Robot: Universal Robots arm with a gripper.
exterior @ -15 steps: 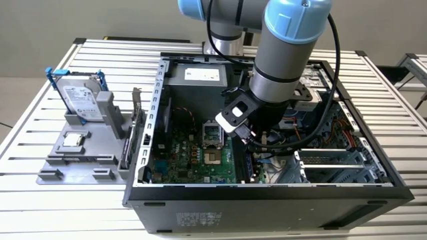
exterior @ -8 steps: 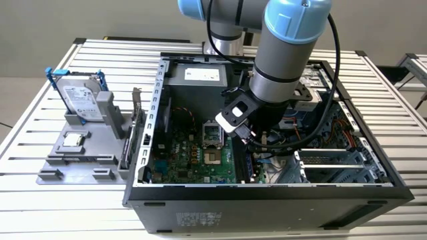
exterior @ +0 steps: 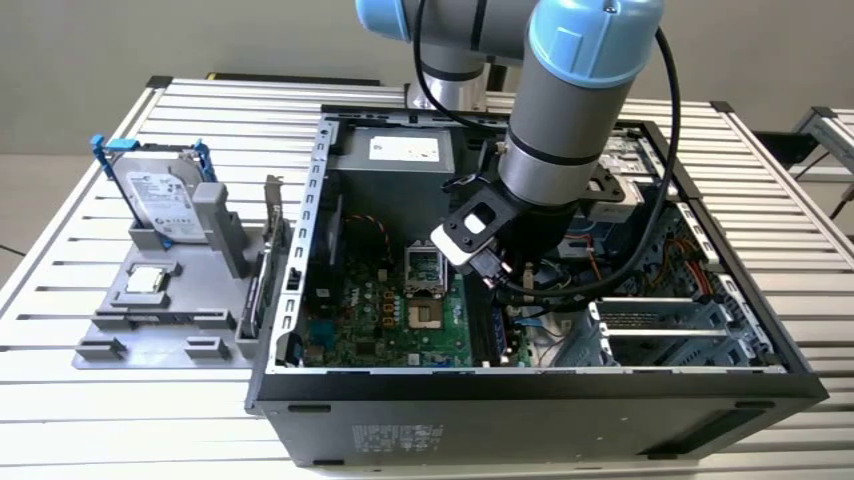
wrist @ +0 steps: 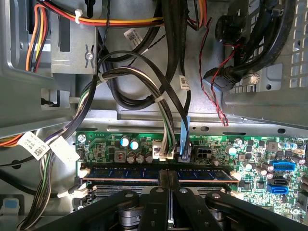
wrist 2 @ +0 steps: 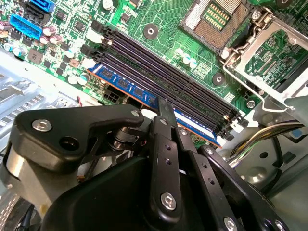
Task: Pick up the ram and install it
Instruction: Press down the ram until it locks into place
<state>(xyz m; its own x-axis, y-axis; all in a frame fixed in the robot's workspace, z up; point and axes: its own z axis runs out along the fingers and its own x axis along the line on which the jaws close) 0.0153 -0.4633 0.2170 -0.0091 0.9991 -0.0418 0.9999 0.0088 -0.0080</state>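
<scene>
Looking across the bench from the exterior view's left, a grey tray (exterior: 147, 310) carries a hard drive (exterior: 163, 195) standing on edge and a small square chip (exterior: 147, 281). Right of it sits the open case (exterior: 534, 385), motherboard (exterior: 387, 320) on its floor. The arm (exterior: 567, 110) reaches down into the case, well right of the tray, with the gripper (exterior: 505, 280) low beside the board's socket.

In the second wrist view the ram (wrist 2: 127, 86) is a blue stick standing on its long edge in the outermost of the black slots (wrist 2: 163, 77), its long axis parallel to them. The gripper (wrist 2: 166, 113) has its fingers (wrist 2: 167, 111) together on the stick's upper edge near its middle, so the ram runs out to both sides directly beneath the fingertips, crosswise to them.

In the first wrist view the ram (wrist: 130, 172) lies level across the board's edge, white latches at each end, the gripper (wrist: 168, 179) pinching its centre. Beyond it hang bundled cables (wrist: 166, 96) plugged into the board.
</scene>
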